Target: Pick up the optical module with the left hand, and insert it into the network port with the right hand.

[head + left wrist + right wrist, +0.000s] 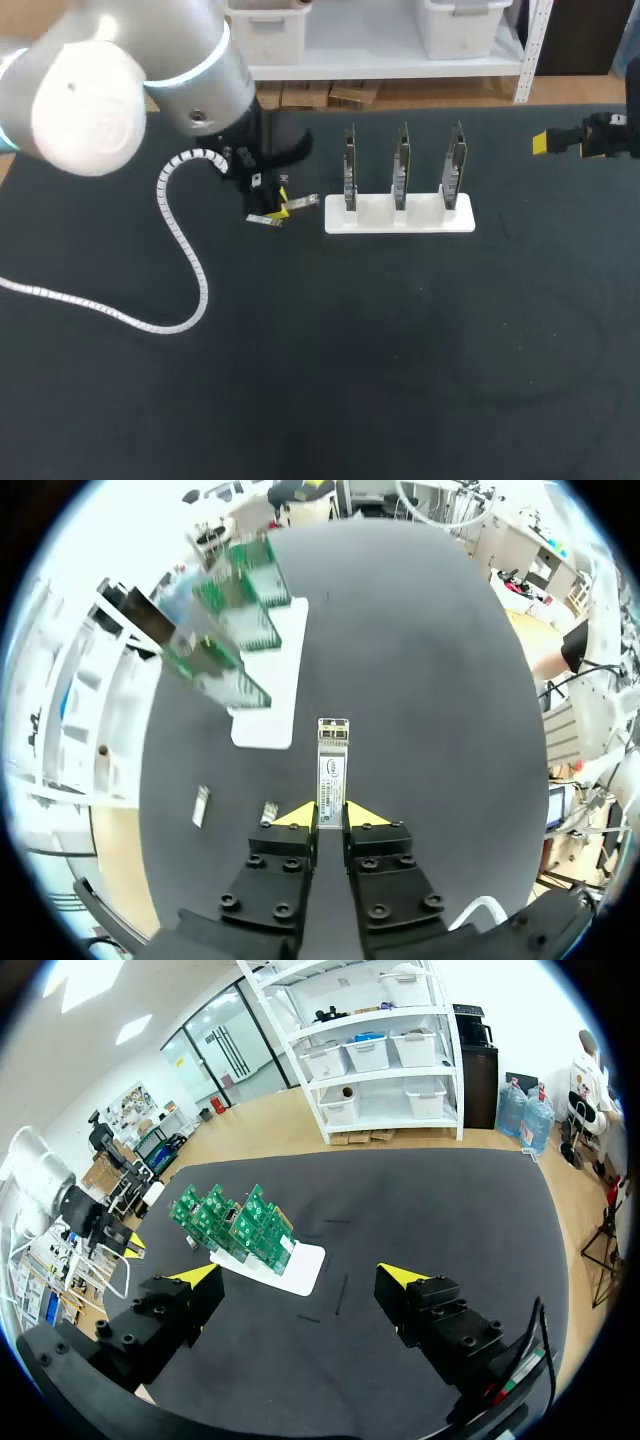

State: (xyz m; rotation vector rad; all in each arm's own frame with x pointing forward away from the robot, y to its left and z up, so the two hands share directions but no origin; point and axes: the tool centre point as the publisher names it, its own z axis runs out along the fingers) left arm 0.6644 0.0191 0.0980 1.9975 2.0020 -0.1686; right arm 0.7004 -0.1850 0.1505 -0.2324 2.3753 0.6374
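The optical module [331, 765], a slim silver metal piece, sticks out forward from between the yellow tips of my left gripper [331, 815], which is shut on it. In the head view the left gripper [273, 205] hangs low over the black mat with the module [303, 203] pointing toward the white stand [400, 216]. Three upright green circuit boards [401, 165] with network ports stand in that stand. My right gripper [545, 143] is at the far right edge, open and holding nothing. Its wrist view shows the right gripper [300, 1278] well back from the boards [232, 1222].
Two small loose silver pieces [201, 805] [268, 811] lie on the mat beside the left gripper. A white coiled cable [190, 275] from my left arm trails across the mat's left side. The black mat [400, 360] covers the table.
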